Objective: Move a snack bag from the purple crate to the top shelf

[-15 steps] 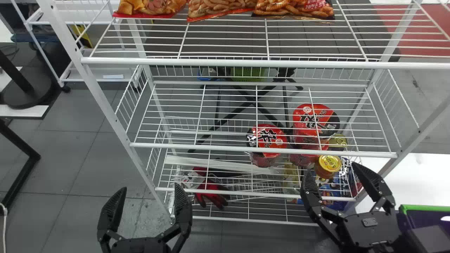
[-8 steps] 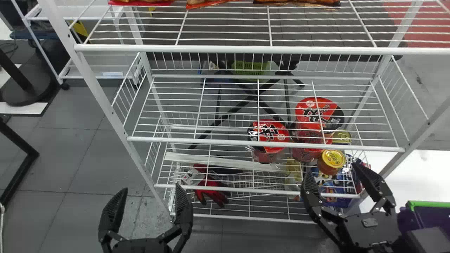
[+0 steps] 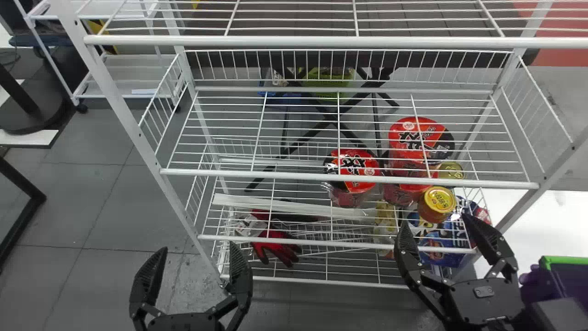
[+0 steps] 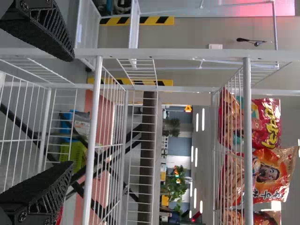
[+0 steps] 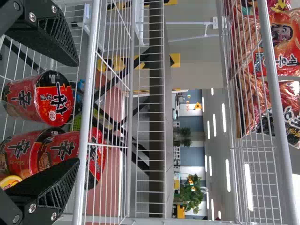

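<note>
I have both grippers in front of the wire rack (image 3: 349, 176) with nothing between their fingers: the left gripper (image 3: 197, 248) stands wide apart near the left post (image 3: 139, 134), and the right gripper (image 3: 435, 220) is spread just as wide near the right end. The purple crate (image 3: 565, 260) sits at the near right, its green rim just beyond my right arm. I take the bag to be moved to be in there, though I can't tell how it lies. Other snack bags (image 4: 272, 122) rest up on what I judge to be the top shelf (image 4: 248, 140), so that is where mine should go.

My guess is that the pick comes next, with the right arm. The first danger is the swing towards the crate: with the fingers this wide, a tip could hook the right post (image 3: 545, 178) or the front wires. If I go in too low, I could catch the rim and drag the crate. A shallow pinch on slick wrapping would let the bag slide out on the way up, while a hard squeeze could crush the snacks or split a seam. Lifting too close to the rack could jam the bag under a shelf's front bar, and setting it down carelessly could shove the bags already up there or leave mine hanging over the edge
</note>
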`<act>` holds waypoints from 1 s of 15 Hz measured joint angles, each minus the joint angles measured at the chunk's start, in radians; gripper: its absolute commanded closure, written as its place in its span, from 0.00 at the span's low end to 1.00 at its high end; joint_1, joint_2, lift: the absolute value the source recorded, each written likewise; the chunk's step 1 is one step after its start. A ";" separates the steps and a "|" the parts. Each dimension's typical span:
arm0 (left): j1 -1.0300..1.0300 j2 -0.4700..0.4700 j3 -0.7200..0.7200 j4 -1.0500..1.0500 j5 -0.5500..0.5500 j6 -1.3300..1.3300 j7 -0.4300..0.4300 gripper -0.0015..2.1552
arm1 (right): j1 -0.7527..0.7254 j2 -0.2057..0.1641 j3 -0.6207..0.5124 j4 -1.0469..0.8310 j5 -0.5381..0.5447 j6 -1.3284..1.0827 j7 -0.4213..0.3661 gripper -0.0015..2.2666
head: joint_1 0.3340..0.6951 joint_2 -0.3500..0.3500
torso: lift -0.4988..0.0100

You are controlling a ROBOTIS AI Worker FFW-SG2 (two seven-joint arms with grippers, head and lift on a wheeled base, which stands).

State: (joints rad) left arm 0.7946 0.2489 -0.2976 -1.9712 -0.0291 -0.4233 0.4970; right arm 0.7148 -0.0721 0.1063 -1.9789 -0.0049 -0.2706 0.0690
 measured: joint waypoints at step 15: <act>-0.005 0.001 -0.002 0.001 0.000 -0.009 -0.003 0.00 | 0.009 -0.001 0.004 -0.013 0.016 -0.009 -0.014 0.04 | 1.00 0.57 | 0.14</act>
State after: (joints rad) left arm 0.7900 0.2502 -0.2994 -1.9706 -0.0291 -0.4322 0.4939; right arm 0.7241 -0.0735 0.1104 -1.9923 0.0107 -0.2798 0.0552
